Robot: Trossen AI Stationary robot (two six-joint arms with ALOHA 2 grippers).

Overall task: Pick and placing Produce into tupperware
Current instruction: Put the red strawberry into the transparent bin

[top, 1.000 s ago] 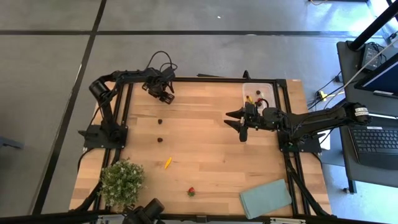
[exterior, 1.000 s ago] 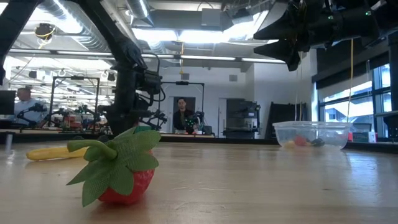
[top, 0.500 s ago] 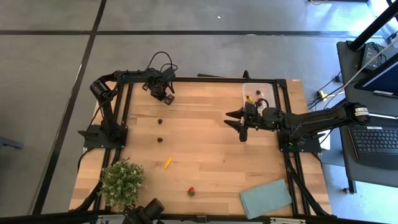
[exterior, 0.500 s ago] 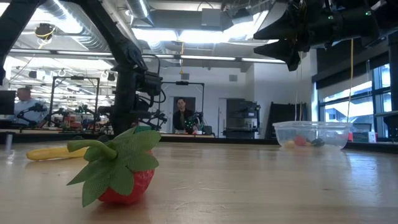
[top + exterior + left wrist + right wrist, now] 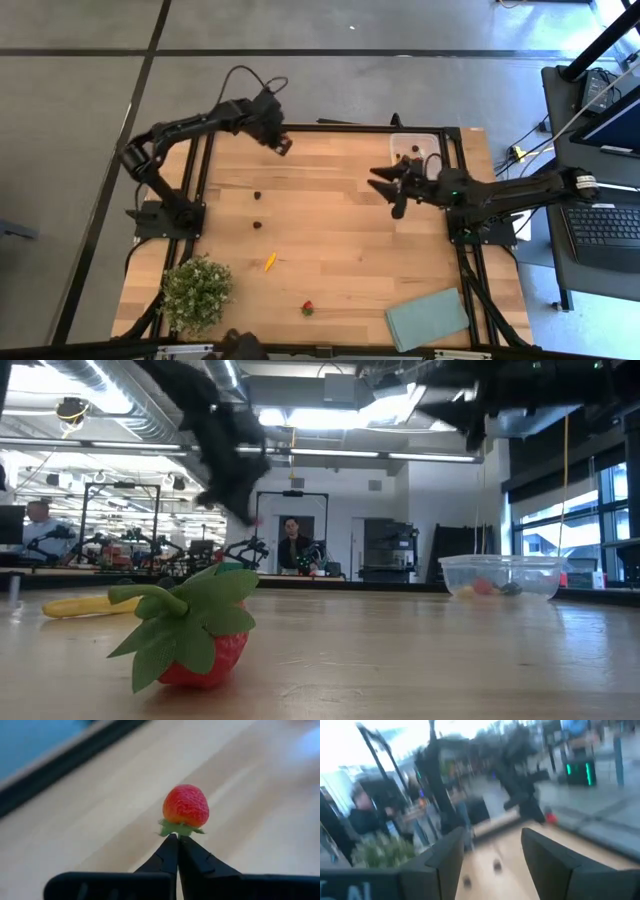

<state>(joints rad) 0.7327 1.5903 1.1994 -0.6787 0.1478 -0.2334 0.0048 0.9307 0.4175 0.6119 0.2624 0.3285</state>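
My left gripper point(image 5: 279, 144) is up over the table's far left part, shut on a small red strawberry point(image 5: 186, 805). My right gripper point(image 5: 392, 189) hovers open beside the clear tupperware point(image 5: 415, 150), its fingers point(image 5: 447, 855) partly spread. The tupperware stands at the far right edge with a few pieces inside point(image 5: 490, 587). On the wood lie two dark berries point(image 5: 257, 196) point(image 5: 258, 225), a yellow sliver point(image 5: 269, 262) and a second strawberry point(image 5: 308, 309), which fills the low view point(image 5: 195, 640). My left gripper pinches the strawberry by its green leaf cap point(image 5: 180, 827) between the two shut fingertips point(image 5: 170, 851), only at their free ends. The red body stands out beyond the tips. The fruit is lifted clear of the table.
A bushy green plant point(image 5: 196, 292) stands at the near left corner. A flat grey-green rectangle point(image 5: 428, 318) lies at the near right. Bare wood spreads between the two arms. People and benches show in the room behind point(image 5: 292, 545).
My left arm has risen from low over the table's far left part, and its gripper now sits higher and slightly nearer the far edge. My right gripper has shifted a little toward the far edge and turned slightly. The pieces on the table have stayed put.
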